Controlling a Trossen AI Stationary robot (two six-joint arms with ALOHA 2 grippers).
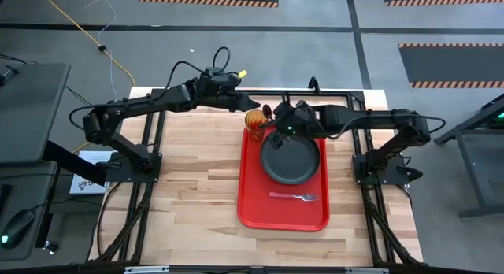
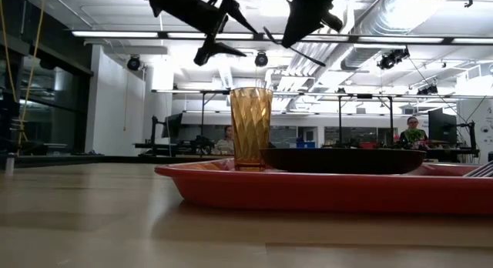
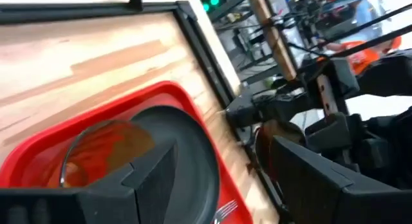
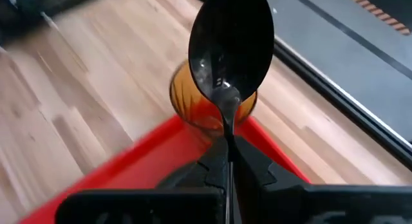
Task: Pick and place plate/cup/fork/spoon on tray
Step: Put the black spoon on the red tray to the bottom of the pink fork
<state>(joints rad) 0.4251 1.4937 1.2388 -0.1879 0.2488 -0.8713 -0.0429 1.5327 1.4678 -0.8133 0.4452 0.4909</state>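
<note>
My right gripper (image 4: 228, 161) is clenched on the thin handle of the spoon (image 4: 230, 50). The shiny round bowl of the spoon points forward, in the air above the cup (image 4: 193, 105). In the high view this gripper (image 1: 273, 116) hangs over the far left corner of the tray (image 1: 250, 207), close to the far edge of the bench (image 1: 189, 187).

My left gripper (image 1: 246, 105) is just beside the cup (image 1: 254, 119), on its far side, and raised above it. Its two fingers (image 3: 151, 169) stand apart with nothing between them, so these jaws are released. In the low view both grippers are high above the rim of the cup (image 2: 251, 128) and do not touch it.

The cup stands upright in the far left corner of the tray (image 2: 323, 192). The plate (image 1: 292, 157) lies on the far half of the tray, just beside the cup. The fork (image 1: 293, 197) lies on the tray between the plate and the near edge, with its tines toward the right side of the bench. The tray itself sits just right of the middle of the bench.
</note>
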